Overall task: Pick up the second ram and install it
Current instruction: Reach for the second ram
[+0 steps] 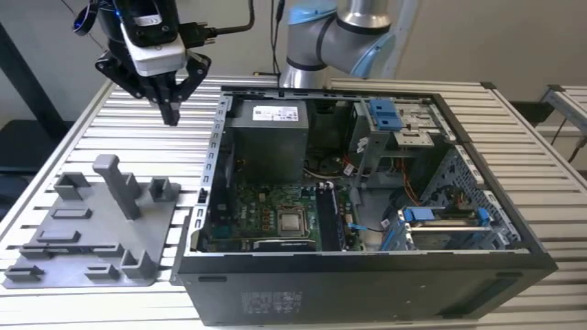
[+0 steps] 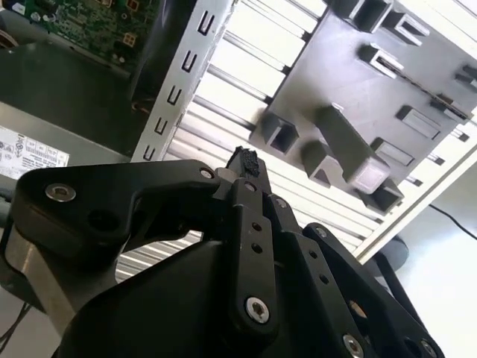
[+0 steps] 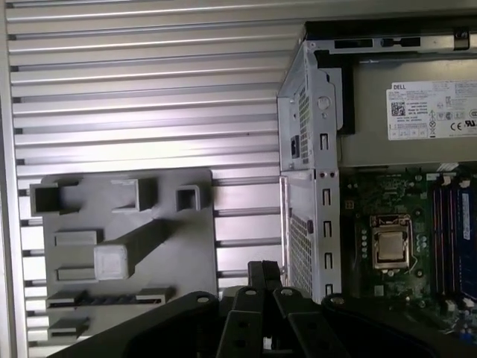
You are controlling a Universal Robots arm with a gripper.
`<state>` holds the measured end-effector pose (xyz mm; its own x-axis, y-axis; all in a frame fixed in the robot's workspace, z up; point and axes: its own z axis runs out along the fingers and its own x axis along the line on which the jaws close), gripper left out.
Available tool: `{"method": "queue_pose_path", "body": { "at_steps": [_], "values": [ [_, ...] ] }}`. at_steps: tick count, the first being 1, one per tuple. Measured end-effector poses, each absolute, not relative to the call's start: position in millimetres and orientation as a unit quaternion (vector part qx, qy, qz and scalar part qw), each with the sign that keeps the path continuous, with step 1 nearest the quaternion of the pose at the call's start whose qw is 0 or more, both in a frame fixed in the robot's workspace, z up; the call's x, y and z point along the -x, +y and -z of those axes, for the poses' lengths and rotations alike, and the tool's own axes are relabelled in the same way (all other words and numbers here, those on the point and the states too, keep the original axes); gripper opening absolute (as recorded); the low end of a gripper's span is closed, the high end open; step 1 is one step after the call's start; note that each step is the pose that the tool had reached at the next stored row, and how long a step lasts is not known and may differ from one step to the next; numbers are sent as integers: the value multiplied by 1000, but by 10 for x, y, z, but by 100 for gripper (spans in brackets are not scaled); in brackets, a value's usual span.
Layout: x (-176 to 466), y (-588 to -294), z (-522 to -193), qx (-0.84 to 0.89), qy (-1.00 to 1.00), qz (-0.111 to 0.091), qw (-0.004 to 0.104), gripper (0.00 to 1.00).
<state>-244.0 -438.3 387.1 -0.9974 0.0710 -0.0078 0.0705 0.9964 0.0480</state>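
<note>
My gripper (image 1: 170, 115) hangs shut above the slatted table, to the exterior view's left of the open computer case (image 1: 218, 172), with nothing between its fingers. Its joined fingertips show in both wrist views (image 2: 244, 160) (image 3: 262, 274). A grey fixture plate (image 1: 156, 227) lies on the table, nearer the front edge than the gripper. In its long slot rests a long, narrow dark stick (image 3: 104, 298) (image 1: 71, 245), apparently the second ram; the gripper is well apart from it. The memory slots (image 3: 446, 239) lie on the green motherboard (image 1: 266, 206), beside the processor (image 3: 390, 246).
The grey power-supply box (image 1: 266, 137) fills the case's far corner. A blue strip (image 3: 466, 224) stands in one memory slot. Blue drive brackets (image 1: 385, 113) and cables crowd the case on the exterior view's right. A tall post (image 1: 117, 185) rises from the fixture plate. The arm's base (image 1: 321, 48) is behind the case.
</note>
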Motion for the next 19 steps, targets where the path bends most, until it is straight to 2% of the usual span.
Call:
{"method": "queue_pose_path", "body": {
  "at_steps": [19],
  "values": [
    [2809, -4477, -3849, -35, 999, -24, 1, 11]
  ]
}}
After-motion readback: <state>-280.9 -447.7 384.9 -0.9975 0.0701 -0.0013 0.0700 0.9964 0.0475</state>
